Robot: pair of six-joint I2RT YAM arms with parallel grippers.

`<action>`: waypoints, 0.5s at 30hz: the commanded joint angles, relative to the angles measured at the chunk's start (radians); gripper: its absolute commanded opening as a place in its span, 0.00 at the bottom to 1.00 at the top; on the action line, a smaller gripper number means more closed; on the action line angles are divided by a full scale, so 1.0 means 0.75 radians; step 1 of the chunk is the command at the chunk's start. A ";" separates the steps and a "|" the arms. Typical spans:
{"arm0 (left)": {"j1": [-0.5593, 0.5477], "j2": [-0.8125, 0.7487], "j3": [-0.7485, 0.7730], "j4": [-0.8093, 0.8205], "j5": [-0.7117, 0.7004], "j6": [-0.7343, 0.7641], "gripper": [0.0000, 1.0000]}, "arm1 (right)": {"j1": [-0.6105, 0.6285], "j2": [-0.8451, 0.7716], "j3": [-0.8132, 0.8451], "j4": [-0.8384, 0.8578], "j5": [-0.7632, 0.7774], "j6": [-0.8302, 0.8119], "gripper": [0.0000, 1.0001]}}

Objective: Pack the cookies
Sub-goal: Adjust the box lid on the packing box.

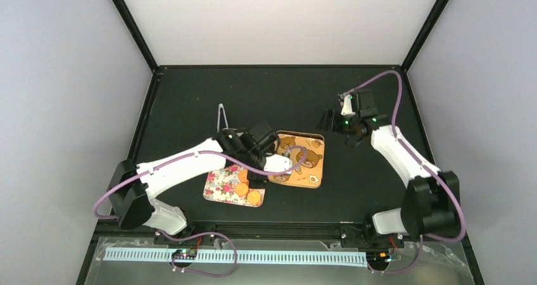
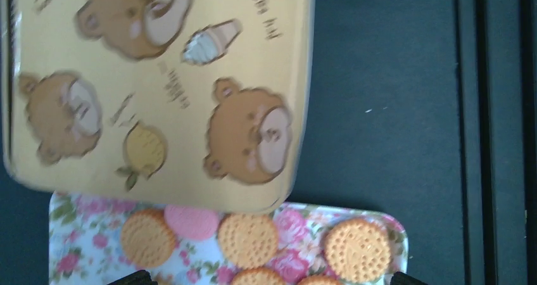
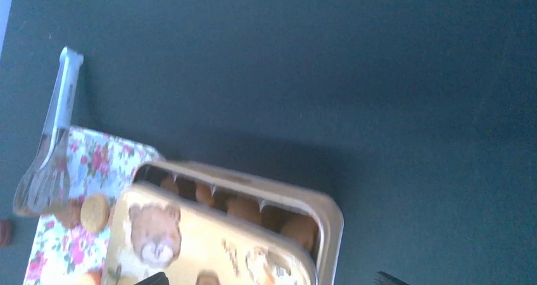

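Several round orange cookies (image 2: 247,239) and one pink cookie (image 2: 191,221) lie on a floral tray (image 2: 76,234); three orange ones show in the top view (image 1: 254,198). A yellow tin lid with bears (image 2: 158,88) lies askew on its tin (image 3: 329,218), overlapping the tray's edge. It leaves a far strip open, where orange cookies (image 3: 244,208) sit in compartments. My left gripper (image 2: 269,281) hovers open and empty over the tray; only its fingertips (image 2: 136,277) show. My right gripper (image 1: 328,120) is open and empty, up and right of the tin (image 1: 297,159).
Clear plastic tongs (image 3: 54,152) lie beyond the tray, their tips on its far edge; they also show in the top view (image 1: 221,117). The black table has raised borders, and a black rail (image 2: 487,133) runs along its near edge.
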 commanded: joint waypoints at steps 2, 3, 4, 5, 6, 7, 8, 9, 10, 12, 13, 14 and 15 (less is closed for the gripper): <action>-0.167 0.062 -0.012 0.153 -0.173 0.058 0.99 | -0.014 0.306 0.218 0.025 -0.003 -0.031 0.84; -0.194 0.085 -0.019 0.189 -0.224 0.065 0.99 | -0.013 0.359 0.255 0.028 -0.010 -0.029 0.83; -0.213 0.109 -0.028 0.227 -0.267 0.072 0.99 | -0.013 0.411 0.298 0.027 -0.014 -0.027 0.83; -0.228 0.131 -0.037 0.266 -0.296 0.084 0.99 | -0.013 0.455 0.331 0.025 -0.022 -0.028 0.82; -0.239 0.152 -0.047 0.306 -0.324 0.095 0.99 | -0.014 0.497 0.364 0.020 -0.031 -0.031 0.82; -0.244 0.172 -0.056 0.347 -0.350 0.101 0.99 | -0.013 0.532 0.393 0.016 -0.041 -0.035 0.82; -0.248 0.192 -0.061 0.377 -0.369 0.102 0.99 | -0.014 0.567 0.416 0.009 -0.054 -0.039 0.82; -0.248 0.214 -0.059 0.406 -0.382 0.100 0.99 | -0.014 0.598 0.437 0.000 -0.065 -0.046 0.81; -0.249 0.231 -0.058 0.415 -0.387 0.102 0.99 | -0.014 0.621 0.450 -0.001 -0.070 -0.047 0.81; -0.259 0.261 -0.061 0.447 -0.393 0.109 0.99 | -0.015 0.665 0.466 0.000 -0.093 -0.049 0.81; -0.266 0.274 -0.062 0.463 -0.409 0.114 0.99 | -0.015 0.689 0.476 -0.001 -0.113 -0.050 0.81; -0.273 0.283 -0.063 0.493 -0.431 0.117 0.99 | -0.012 0.711 0.487 -0.003 -0.127 -0.047 0.81; -0.278 0.292 -0.064 0.515 -0.451 0.126 0.99 | -0.012 0.732 0.496 -0.006 -0.139 -0.047 0.81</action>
